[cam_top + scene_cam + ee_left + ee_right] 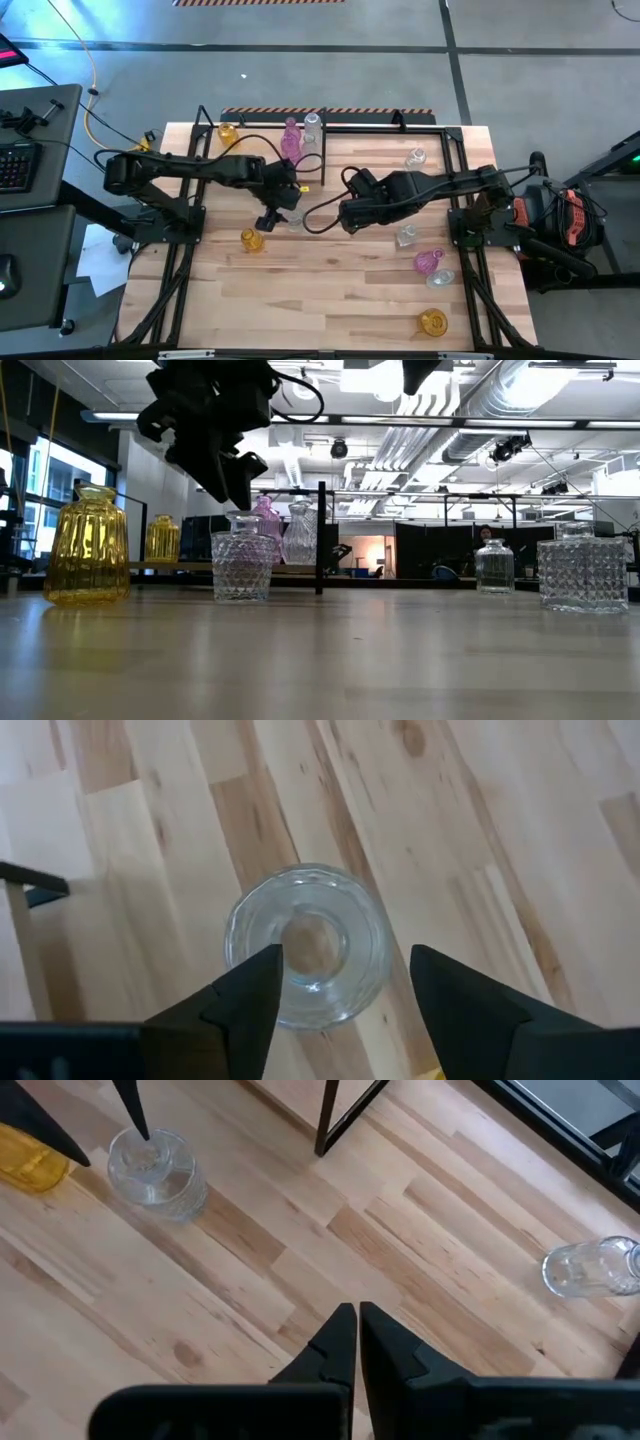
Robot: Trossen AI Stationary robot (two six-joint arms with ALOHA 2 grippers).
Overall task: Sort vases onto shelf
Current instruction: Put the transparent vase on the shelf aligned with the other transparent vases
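Presently, as I read my feeds, left to right.

Amber vase (pixel 251 240): upright on the table, ahead of the left arm, not yet shelved.

Left gripper (pixel 267 220): poised above a clear vase (pixel 306 944) near the table's middle. Fingers (pixel 243 1004) partly open to either side of its mouth, touching nothing. I judge I am lined up to come down and grip it.

Shelf (pixel 380 127): at the table's far edge. One amber, one pink (pixel 291 139) and one clear vase stand together at its left end, apparently grouped beside the divider; another clear one (pixel 416 157) stands on the table, off the shelf, to the right.

Right gripper (pixel 350 1342): hovering mid-table, fingers pressed together, empty. Waiting, by my judgement.

Loose stock, right side: a clear vase (pixel 406 236), a pink one (pixel 429 262), another clear, and an amber one (pixel 433 322) near the front edge.
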